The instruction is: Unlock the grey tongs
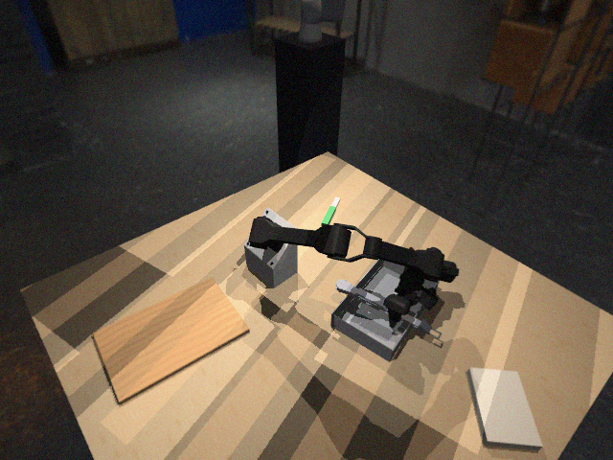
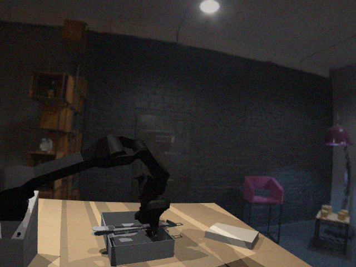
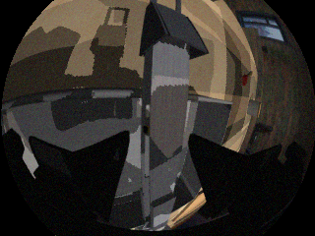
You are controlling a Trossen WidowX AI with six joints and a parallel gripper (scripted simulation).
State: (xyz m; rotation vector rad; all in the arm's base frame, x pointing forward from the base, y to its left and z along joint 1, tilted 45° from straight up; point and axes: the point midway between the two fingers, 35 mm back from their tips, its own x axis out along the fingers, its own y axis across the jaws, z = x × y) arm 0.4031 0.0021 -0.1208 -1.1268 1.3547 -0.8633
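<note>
The grey tongs [image 1: 363,292] [image 2: 120,230] [image 3: 169,98] lie closed across the roasting tin [image 1: 363,340] [image 2: 143,252]. Their pale tips stick out over the side towards the arm's base. The dark hinge end [image 3: 172,31] with its wire loop sticks out over the opposite side. My gripper [image 1: 401,316] [image 2: 153,234] [image 3: 159,137] points down over the tin with its fingers apart. In the wrist view one finger is on each side of the tongs, with gaps between. The wooden board [image 1: 168,336] lies flat on the table, bare, on the left in the top view.
A pale flat slab [image 1: 505,405] [image 2: 232,234] lies beyond the tin, away from the arm's base. A green and white stick [image 1: 329,214] lies behind the arm. The grey base block [image 1: 272,262] [image 2: 17,244] stands between the board and the tin. The tin's walls surround the lowered fingers.
</note>
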